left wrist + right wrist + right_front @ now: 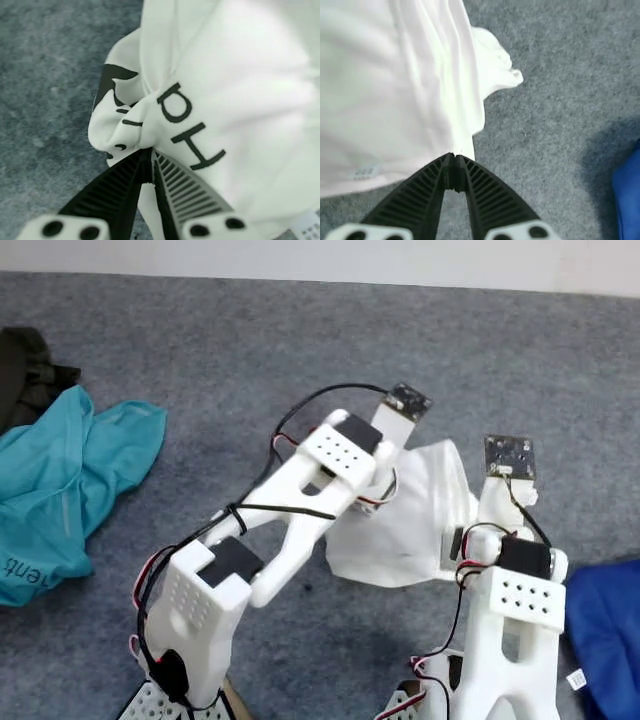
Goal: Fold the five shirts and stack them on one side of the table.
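Note:
A white shirt [420,515] with black lettering hangs bunched between the two arms over the grey table. My left gripper [151,156] is shut on a gathered fold of the white shirt [225,75] near its black print. My right gripper [454,159] is shut on a thin edge of the white shirt [385,90], whose cloth drapes away from it. A teal shirt [60,485] lies crumpled at the table's left side. A blue shirt [605,630] lies at the right edge, with a corner of this blue shirt [627,195] seen from the right wrist.
A dark garment [25,365] sits at the far left behind the teal shirt. Grey carpet-like table surface [230,350] stretches open across the back. The arms' white bases stand at the near edge.

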`<act>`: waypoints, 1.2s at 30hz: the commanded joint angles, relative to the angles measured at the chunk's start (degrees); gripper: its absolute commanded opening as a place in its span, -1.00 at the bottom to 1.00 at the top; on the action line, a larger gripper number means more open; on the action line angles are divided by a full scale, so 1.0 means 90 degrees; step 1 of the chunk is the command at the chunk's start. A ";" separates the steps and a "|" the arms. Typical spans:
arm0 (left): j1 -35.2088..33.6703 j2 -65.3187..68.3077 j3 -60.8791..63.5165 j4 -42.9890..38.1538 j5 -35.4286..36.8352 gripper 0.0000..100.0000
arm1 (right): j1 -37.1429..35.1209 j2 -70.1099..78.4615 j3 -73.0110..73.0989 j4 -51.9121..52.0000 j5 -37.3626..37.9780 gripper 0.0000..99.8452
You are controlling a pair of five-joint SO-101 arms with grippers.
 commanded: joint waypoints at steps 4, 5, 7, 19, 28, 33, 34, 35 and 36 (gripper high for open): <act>0.0093 -0.0044 -0.0063 -0.0088 -0.0020 -0.98 | -0.0620 0.0493 -0.0239 -0.1392 -0.0772 -0.99; 0.0093 -0.0044 -0.0063 -0.0088 -0.0020 -0.98 | -0.0757 0.0806 -0.0386 -0.1431 -0.0781 -0.99; 0.0093 -0.0044 -0.0063 -0.0088 -0.0020 -0.98 | -0.0913 0.1578 -0.0835 -0.1421 -0.0781 -0.99; -0.0698 -0.0044 -0.0024 -0.0313 -0.0039 -0.98 | 0.0347 0.4459 -0.2125 -0.1460 -0.0420 -0.99; -0.0757 -0.0044 -0.0024 -0.0361 -0.0059 -0.98 | 0.0454 0.4469 -0.2173 -0.1451 -0.0352 -0.99; -0.0933 -0.0093 -0.0073 -0.0361 -0.0039 -0.98 | 0.0093 0.4469 -0.2593 -0.1431 -0.0947 -0.99; -0.1001 -0.0103 -0.0103 -0.0361 -0.0039 -0.98 | 0.0034 0.4469 -0.2652 -0.1421 -0.1065 -0.99; -0.1060 -0.0103 -0.0220 -0.0352 -0.0029 -0.98 | -0.0015 0.4469 -0.2711 -0.1421 -0.1172 -0.99; -0.1128 -0.0103 -0.0386 -0.0332 -0.0029 -0.98 | -0.0073 0.4469 -0.2769 -0.1411 -0.1250 -0.99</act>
